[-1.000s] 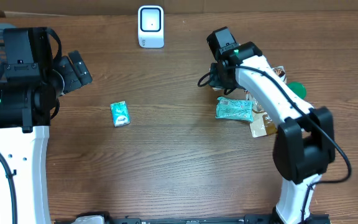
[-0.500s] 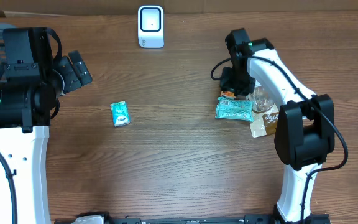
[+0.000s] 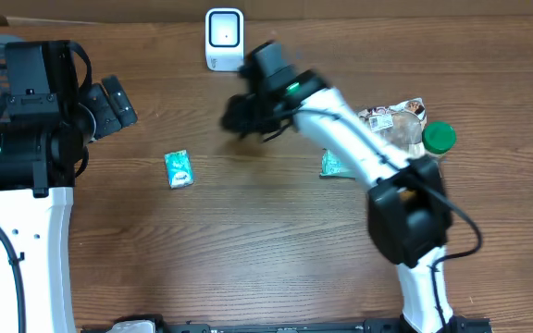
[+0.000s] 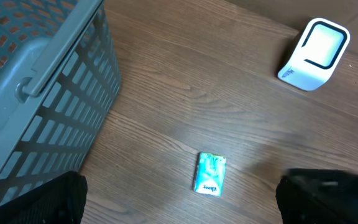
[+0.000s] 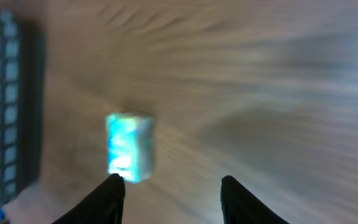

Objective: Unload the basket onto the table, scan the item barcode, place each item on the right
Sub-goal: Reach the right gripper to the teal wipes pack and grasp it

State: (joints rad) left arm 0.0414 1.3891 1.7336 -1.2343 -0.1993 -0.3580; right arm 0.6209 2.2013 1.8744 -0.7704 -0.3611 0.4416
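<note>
White-linked arms [image 3: 354, 139] carry black joints, black cables and green lights.

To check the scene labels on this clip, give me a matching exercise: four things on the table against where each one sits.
Things:
1. white scanner
2. small teal packet
3. green cap
4. grey basket

Places:
A. at the left edge of the table
B. at the far edge, near the middle
C. lying alone on bare wood, left of centre
D. on the right side, among other items

Pairs: 1-B, 2-C, 3-D, 4-A
</note>
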